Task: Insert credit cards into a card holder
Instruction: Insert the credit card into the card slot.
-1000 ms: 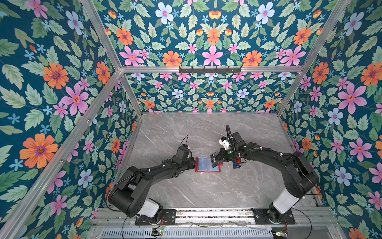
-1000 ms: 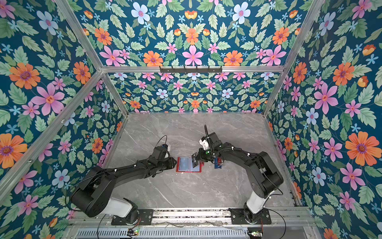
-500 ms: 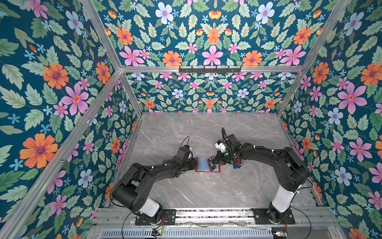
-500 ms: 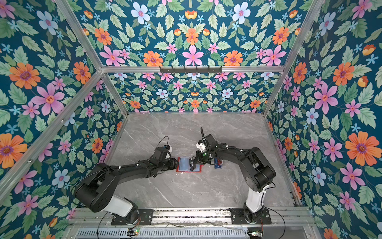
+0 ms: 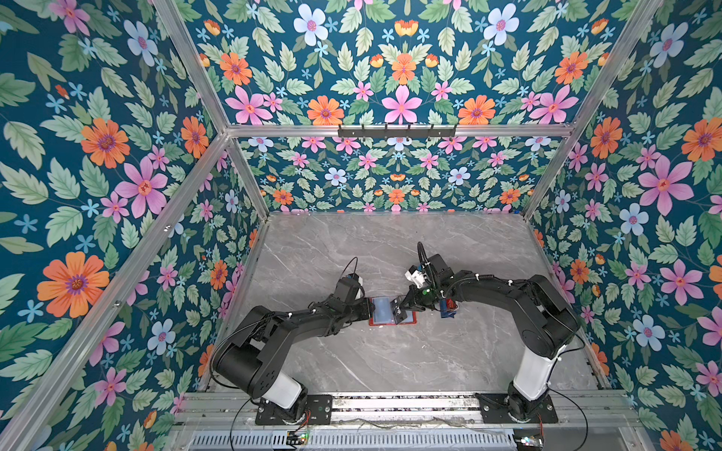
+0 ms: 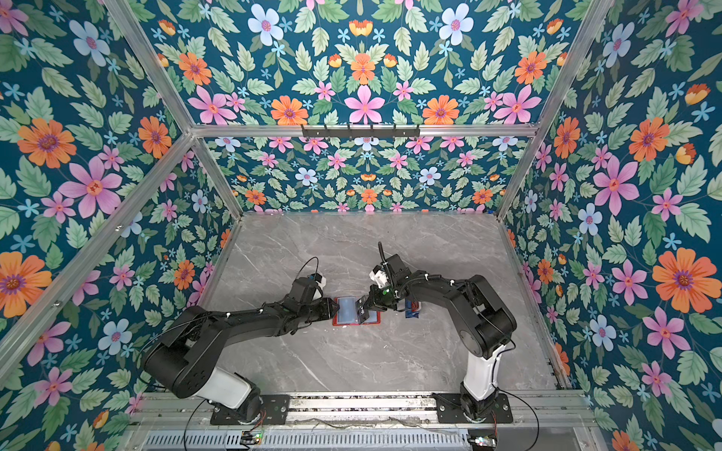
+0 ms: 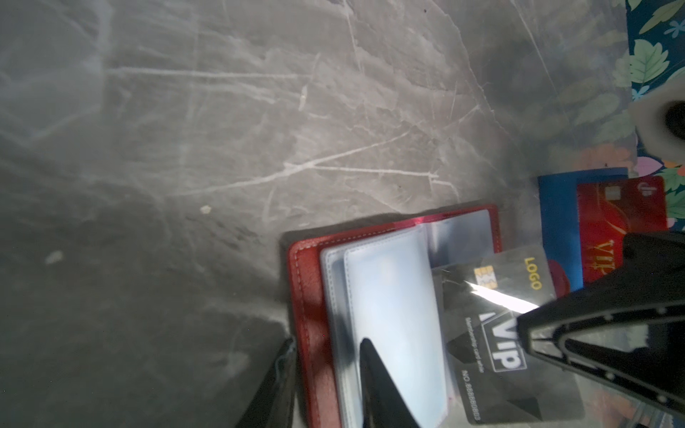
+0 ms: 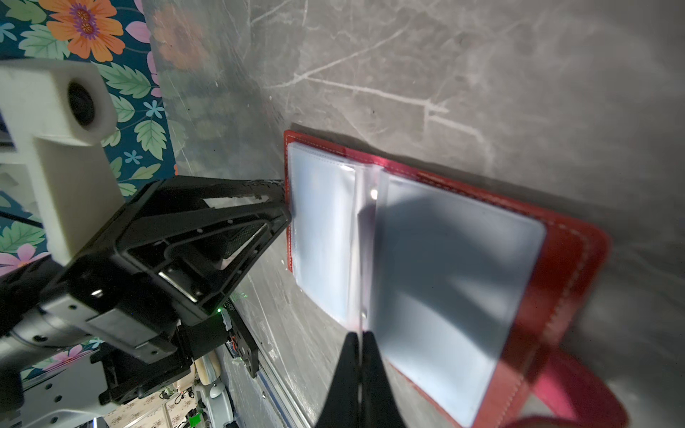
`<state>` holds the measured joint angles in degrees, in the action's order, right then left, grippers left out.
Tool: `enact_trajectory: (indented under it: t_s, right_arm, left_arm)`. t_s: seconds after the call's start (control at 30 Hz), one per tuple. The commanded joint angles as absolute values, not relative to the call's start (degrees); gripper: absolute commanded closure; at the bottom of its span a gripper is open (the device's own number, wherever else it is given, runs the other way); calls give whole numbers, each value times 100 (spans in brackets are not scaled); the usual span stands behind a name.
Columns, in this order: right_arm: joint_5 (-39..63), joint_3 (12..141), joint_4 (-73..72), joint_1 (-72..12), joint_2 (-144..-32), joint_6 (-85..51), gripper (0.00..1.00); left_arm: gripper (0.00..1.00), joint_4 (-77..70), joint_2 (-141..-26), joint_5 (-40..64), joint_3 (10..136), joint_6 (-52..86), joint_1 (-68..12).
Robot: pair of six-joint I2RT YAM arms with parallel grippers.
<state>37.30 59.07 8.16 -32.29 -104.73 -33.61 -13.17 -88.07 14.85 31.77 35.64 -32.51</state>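
Note:
The red card holder point(image 5: 390, 322) point(image 6: 355, 323) lies open on the table, clear sleeves up. My left gripper point(image 5: 369, 306) point(image 6: 335, 307) is at its left edge. In the left wrist view its jaws point(image 7: 328, 342) straddle the red cover point(image 7: 307, 289) and the sleeve stack, still part open. My right gripper point(image 5: 404, 306) point(image 6: 367, 306) point(image 8: 359, 333) is shut on a dark VIP credit card point(image 7: 493, 333), held low over the holder's right half with its far edge near the spine. A red credit card point(image 7: 622, 222) lies on a blue card point(image 7: 559, 222).
The blue card point(image 5: 447, 308) point(image 6: 412, 310) sits just right of the holder, under the right arm. The holder's snap tab point(image 8: 578, 392) sticks out on the right side. Floral walls enclose the grey marble table point(image 5: 390, 363) on three sides.
My right gripper has carried the dark card down and leftward over the holder. My left gripper has stayed at the holder's left edge and closed a little.

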Motion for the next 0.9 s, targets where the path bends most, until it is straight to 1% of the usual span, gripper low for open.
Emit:
enact_trajectory:
  t_s: [0.0, 0.43, 0.87]
  right_arm:
    - [3872, 5859, 552, -3235, -10492, -3462, 100]
    - [3973, 5674, 29, -3234, -10527, -3576, 100]
    - [3784, 5574, -256, -3226, -10558, -3664, 100]
  left_arm:
    - [70, -1072, -8867, 1483, 3125, 3649, -3246]
    - [72, -1013, -8933, 1415, 3076, 3699, -3261]
    - [73, -940, -9004, 1414, 3096, 3673, -3264]
